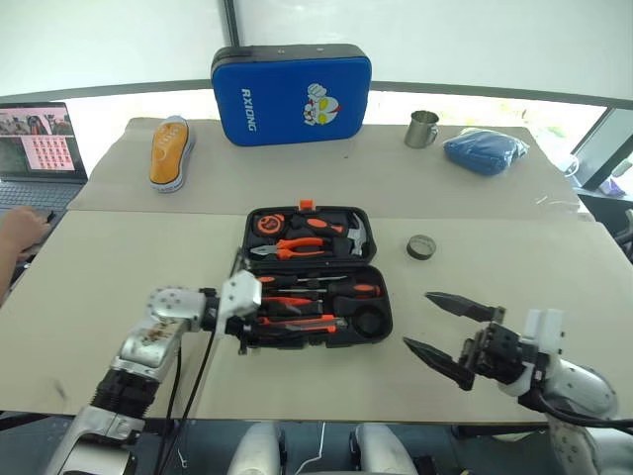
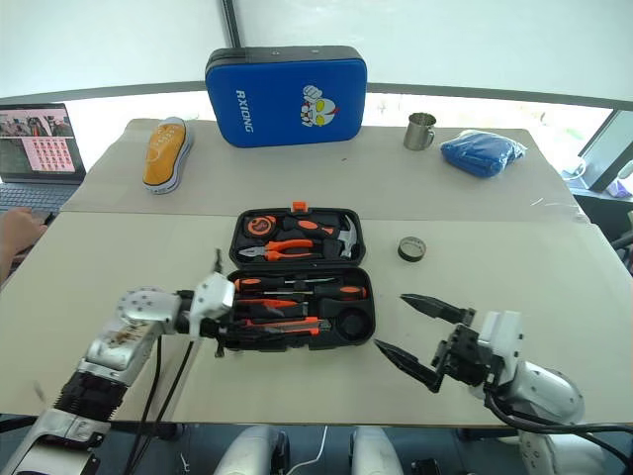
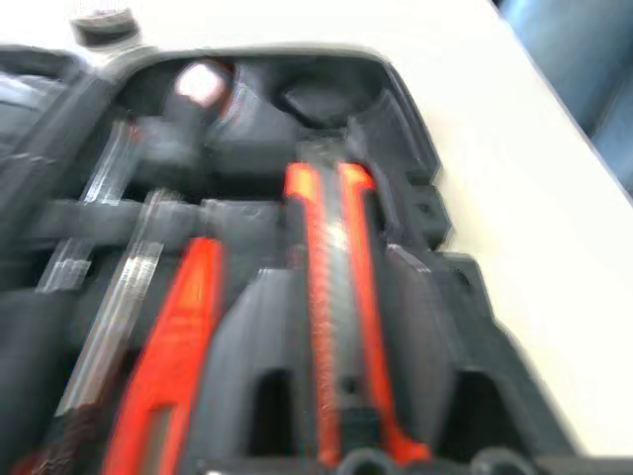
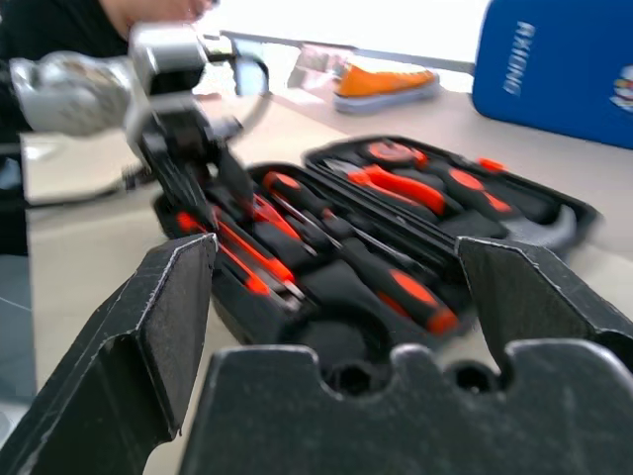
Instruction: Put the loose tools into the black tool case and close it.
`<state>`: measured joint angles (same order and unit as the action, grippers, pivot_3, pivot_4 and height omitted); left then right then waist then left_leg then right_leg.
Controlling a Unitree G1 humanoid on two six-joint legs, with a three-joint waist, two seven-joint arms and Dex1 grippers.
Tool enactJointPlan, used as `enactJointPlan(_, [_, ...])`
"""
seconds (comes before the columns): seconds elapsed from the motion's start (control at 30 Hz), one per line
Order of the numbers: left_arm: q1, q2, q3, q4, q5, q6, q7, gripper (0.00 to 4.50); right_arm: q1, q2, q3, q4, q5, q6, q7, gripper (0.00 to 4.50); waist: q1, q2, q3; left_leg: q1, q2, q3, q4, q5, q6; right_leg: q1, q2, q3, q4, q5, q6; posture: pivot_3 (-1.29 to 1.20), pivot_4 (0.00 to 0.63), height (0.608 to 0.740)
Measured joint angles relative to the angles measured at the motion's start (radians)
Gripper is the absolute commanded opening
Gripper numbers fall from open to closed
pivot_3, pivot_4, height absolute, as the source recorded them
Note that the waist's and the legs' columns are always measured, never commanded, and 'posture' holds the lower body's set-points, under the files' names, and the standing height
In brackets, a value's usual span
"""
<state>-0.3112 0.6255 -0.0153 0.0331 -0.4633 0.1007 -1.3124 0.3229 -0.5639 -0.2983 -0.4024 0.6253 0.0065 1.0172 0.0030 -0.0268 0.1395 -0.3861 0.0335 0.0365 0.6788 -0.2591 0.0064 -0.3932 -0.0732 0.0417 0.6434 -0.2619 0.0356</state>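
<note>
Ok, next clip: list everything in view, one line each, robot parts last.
Black moulded-plastic tool case: one, open, table centre, orange-and-black tools slotted inside.
Small black tape roll: one, loose, right of the case.
Blue RXIONG zip case: one, standing at the back.
Orange shoe: one, back left.
Steel mug: one, back right.
Blue cloth bundle: one, beside the mug.
Laptop: one, far left.
Person's hand: left edge.
Left gripper: at the case's left end.
Right gripper: jaws open, right of the case.

tabletop (image 1: pixel 119 267): pale beige, seamed across the middle
near half: open black tool case (image 1: pixel 315 277), small black tape roll (image 1: pixel 422 246) just to its right
far half: orange shoe, blue RXIONG case (image 1: pixel 291 94) standing upright, steel mug (image 1: pixel 421 129), blue cloth bundle (image 1: pixel 485 150)
left edge: laptop (image 1: pixel 40 148)
</note>
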Motion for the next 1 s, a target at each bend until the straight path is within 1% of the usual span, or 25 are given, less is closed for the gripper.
enactJointPlan(0.07, [0.014, 0.016, 0.085, -0.025, -0.065, 0.01, 0.0, 3.85, 0.036, 0.003, -0.042, 0.001, 0.005, -0.007, -0.003, 4.5, -0.001, 0.0, 0.0, 0.001, 0.0, 0.0, 0.0, 0.0, 0.0, 0.001, 0.0, 0.0, 0.0, 0.0, 0.0, 0.0, 0.15, 0.74])
enactJointPlan(0.13, [0.057, 0.028, 0.17, -0.038, -0.119, 0.015, 0.009, 4.47, 0.084, 0.014, -0.088, 0.006, 0.004, -0.028, -0.006, 4.5, -0.003, 0.0, 0.0, 0.001, 0.0, 0.0, -0.001, 0.0, 0.0, 0.001, -0.001, 0.0, -0.001, 0.0, 0.0, 0.0, 0.15, 0.74])
enactJointPlan(0.3, [0.192, 0.05, 0.293, 0.002, -0.138, 0.02, 0.048, 4.47, 0.151, 0.11, -0.147, 0.075, -0.018, -0.092, -0.056, 4.5, -0.007, 0.0, 0.0, 0.002, 0.001, 0.0, -0.002, 0.0, 0.0, 0.002, -0.001, 0.0, -0.001, 0.0, 0.0, 0.0, 0.15, 0.74])
enactJointPlan(0.4, [0.226, 0.05, 0.331, 0.013, -0.166, 0.043, 0.06, 4.47, 0.144, 0.125, -0.153, 0.113, -0.034, -0.114, -0.08, 4.5, -0.006, 0.0, 0.001, 0.003, 0.001, 0.001, -0.002, 0.0, 0.0, 0.002, -0.002, 0.0, -0.001, 0.0, 0.0, 0.0, 0.15, 0.74])
enactJointPlan(0.47, [0.255, 0.05, 0.341, 0.006, -0.172, 0.055, 0.054, 4.47, 0.106, 0.121, -0.159, 0.134, -0.04, -0.116, -0.107, 4.5, -0.009, 0.0, 0.001, 0.003, 0.001, 0.001, -0.002, 0.0, 0.0, 0.002, -0.003, 0.001, -0.001, 0.0, 0.0, 0.0, 0.15, 0.74])
enactJointPlan(0.53, [0.262, 0.048, 0.342, 0.0, -0.191, 0.078, 0.053, 4.47, 0.036, 0.082, -0.159, 0.163, -0.044, -0.087, -0.142, 4.5, -0.012, 0.0, 0.001, 0.003, 0.001, 0.001, -0.001, 0.0, 0.0, 0.002, -0.002, 0.001, -0.001, 0.0, 0.0, 0.0, 0.15, 0.74])
enactJointPlan(0.67, [0.207, 0.041, 0.348, -0.034, -0.24, 0.126, 0.07, 4.47, -0.161, -0.059, -0.135, 0.188, -0.054, 0.047, -0.195, 4.5, -0.015, 0.0, 0.002, 0.003, 0.0, 0.001, -0.002, 0.0, 0.0, 0.002, 0.0, 0.0, -0.001, 0.0, -0.001, 0.0, 0.15, 0.74])
enactJointPlan(0.7, [0.201, 0.041, 0.346, -0.043, -0.252, 0.147, 0.072, 4.47, -0.246, -0.112, -0.095, 0.219, -0.072, 0.112, -0.205, 4.5, -0.017, 0.0, 0.002, 0.002, 0.0, 0.001, -0.002, 0.0, 0.0, 0.001, -0.001, 0.001, -0.001, 0.0, -0.001, 0.0, 0.15, 0.74])
enactJointPlan(0.77, [0.195, 0.046, 0.33, -0.058, -0.265, 0.186, 0.066, 4.47, -0.457, -0.212, 0.026, 0.316, -0.147, 0.235, -0.207, 4.5, -0.034, 0.001, 0.005, 0.002, 0.0, 0.003, -0.002, 0.0, 0.0, -0.001, -0.001, 0.004, -0.001, 0.0, -0.001, 0.0, 0.15, 0.74])
enactJointPlan(0.8, [0.19, 0.046, 0.316, -0.064, -0.265, 0.193, 0.062, 4.47, -0.554, -0.24, 0.079, 0.361, -0.183, 0.279, -0.197, 4.5, -0.037, 0.001, 0.005, 0.001, 0.0, 0.003, -0.002, 0.0, 0.0, -0.002, 0.0, 0.003, -0.001, 0.0, -0.001, 0.0, 0.15, 0.74])
enactJointPlan(0.83, [0.191, 0.046, 0.307, -0.064, -0.264, 0.196, 0.057, 4.47, -0.644, -0.257, 0.132, 0.407, -0.21, 0.322, -0.177, 4.5, -0.037, 0.001, 0.005, 0.001, 0.0, 0.002, -0.003, 0.0, 0.0, -0.002, 0.001, 0.002, -0.001, 0.0, -0.001, 0.0, 0.15, 0.74])
enactJointPlan(0.87, [0.192, 0.046, 0.302, -0.063, -0.262, 0.196, 0.054, 4.47, -0.7, -0.268, 0.169, 0.438, -0.226, 0.352, -0.156, 4.5, -0.037, 0.001, 0.005, 0.0, 0.001, 0.002, -0.004, 0.0, 0.0, -0.003, 0.002, 0.002, -0.001, -0.001, -0.002, 0.0, 0.15, 0.74])
enactJointPlan(0.93, [0.194, 0.046, 0.3, -0.055, -0.246, 0.188, 0.051, 4.47, -0.8, -0.274, 0.263, 0.518, -0.271, 0.393, -0.1, 4.5, -0.03, 0.0, 0.006, -0.004, 0.001, 0.002, -0.005, 0.0, 0.0, -0.008, 0.003, 0.001, -0.001, -0.001, -0.003, 0.0, 0.15, 0.74])
enactJointPlan(1.0, [0.198, 0.045, 0.296, -0.055, -0.239, 0.173, 0.046, 4.47, -0.91, -0.262, 0.384, 0.64, -0.356, 0.398, -0.044, 4.5, -0.022, 0.0, 0.006, -0.013, 0.0, 0.002, -0.003, 0.0, 0.0, -0.016, 0.002, 0.001, 0.001, -0.001, -0.003, 0.0, 0.15, 0.74])
